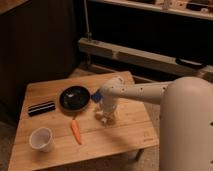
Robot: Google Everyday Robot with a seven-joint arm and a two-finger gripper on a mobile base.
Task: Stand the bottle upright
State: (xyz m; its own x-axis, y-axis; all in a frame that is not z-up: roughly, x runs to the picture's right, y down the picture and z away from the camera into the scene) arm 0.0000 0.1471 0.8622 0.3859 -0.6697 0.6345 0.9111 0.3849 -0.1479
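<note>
The light wooden table (130, 135) carries everything. The robot's white arm (145, 92) reaches down over its middle. Left of it sit a round black dish (74, 97), a flat black bar (41, 107), a white cup (41, 138) and an orange carrot (76, 132). The clear plastic bottle (99, 115) lies low, right of the carrot, mostly hidden by the claw (106, 119), whose fingers stand apart over it.

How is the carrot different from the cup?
The carrot is orange, the cup white. The carrot is long, thin and lying flat; the cup is round and standing, mouth up. Both sit on the wooden table, where the gripper reaches down near the middle.
</note>
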